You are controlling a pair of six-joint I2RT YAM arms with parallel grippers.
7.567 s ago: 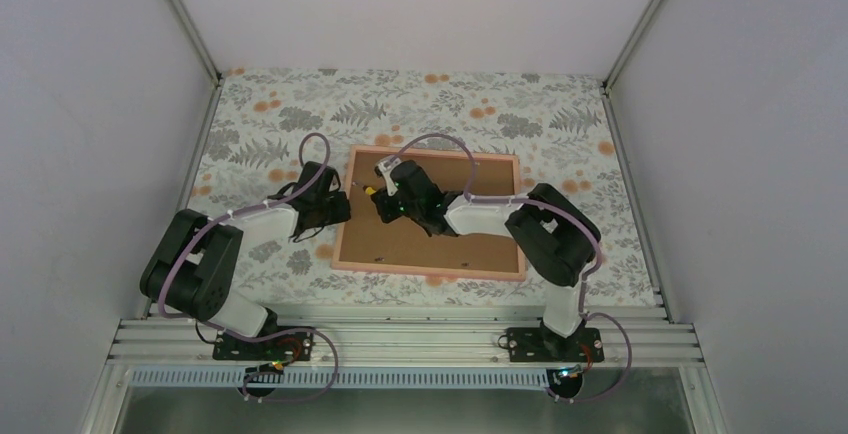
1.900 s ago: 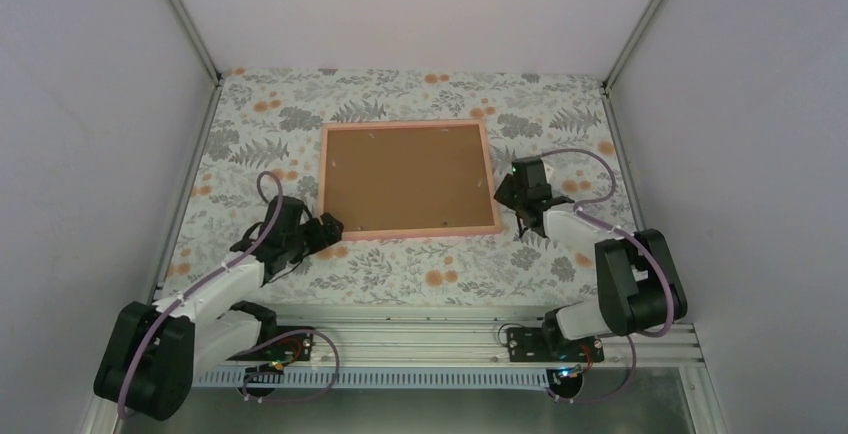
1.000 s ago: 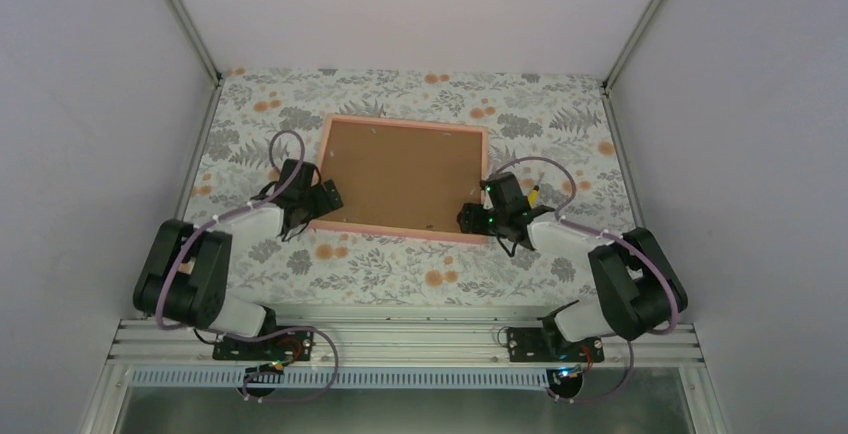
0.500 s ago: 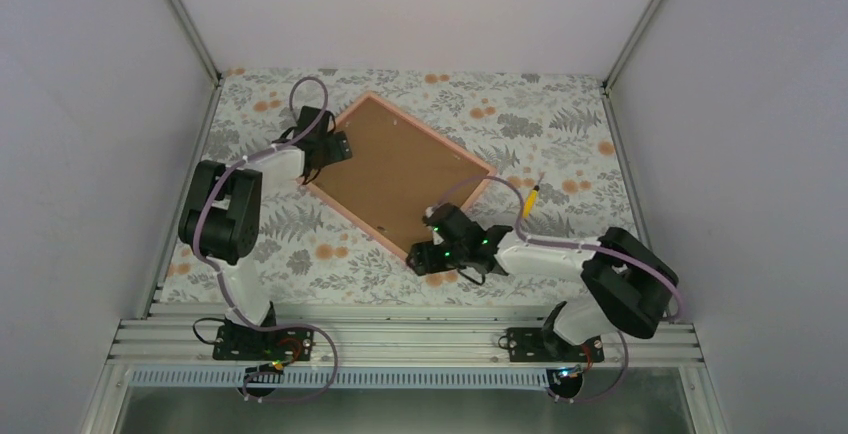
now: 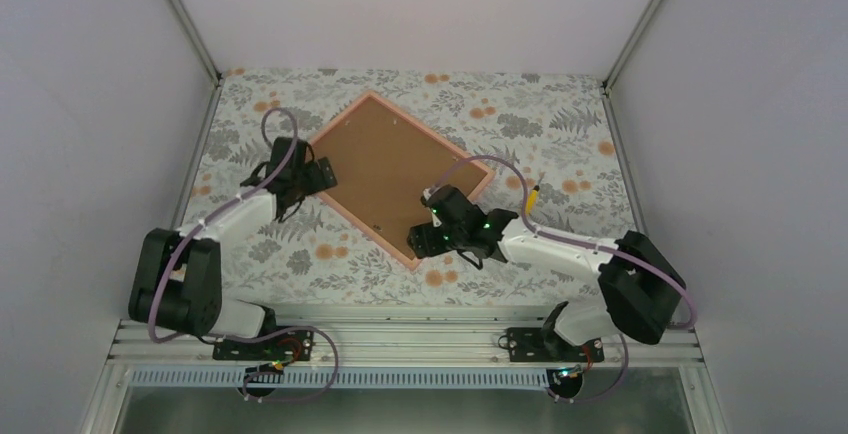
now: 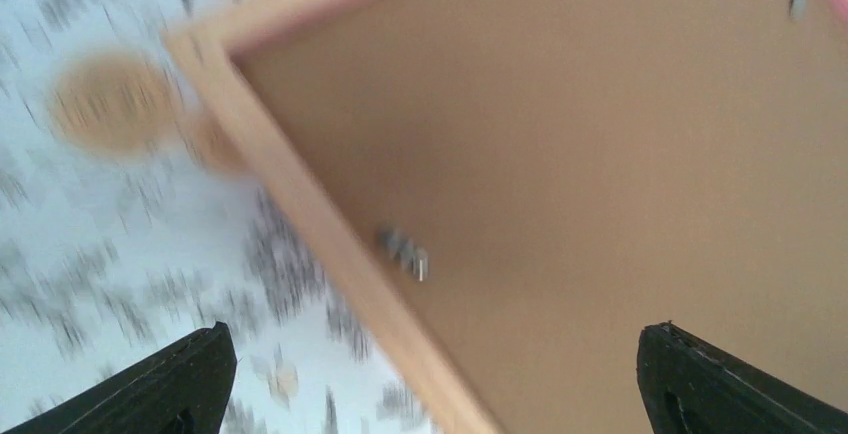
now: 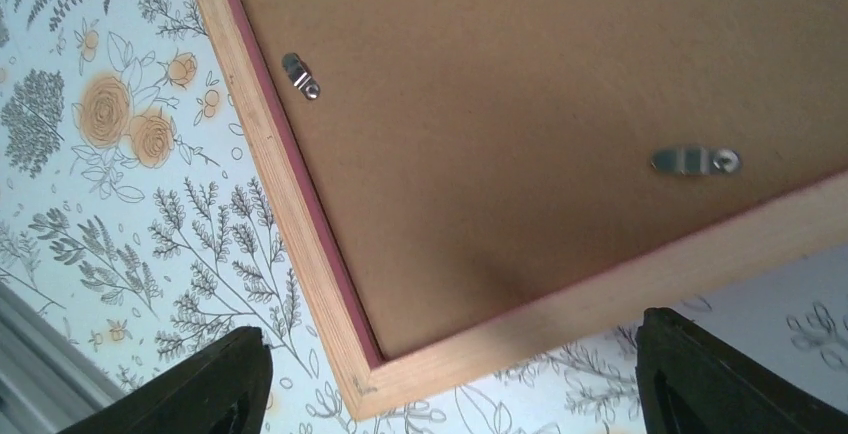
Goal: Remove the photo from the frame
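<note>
Top view: the frame is seen lying back-up and corner-on. Moments ago it was laid square. The photo is hidden beneath the backing panel. One long edge is bracketed: the left gripper is held at the frame's left corner, the right gripper at its near corner.

Left wrist: fingers are spread wide over the rim and a turn clip.

Right wrist: fingers are likewise parted, straddling the near corner, and the clips are exposed.

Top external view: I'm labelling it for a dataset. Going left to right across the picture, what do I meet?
Left arm's elbow → frame, lying back side up → yellow cable tip → right arm's elbow.
</note>
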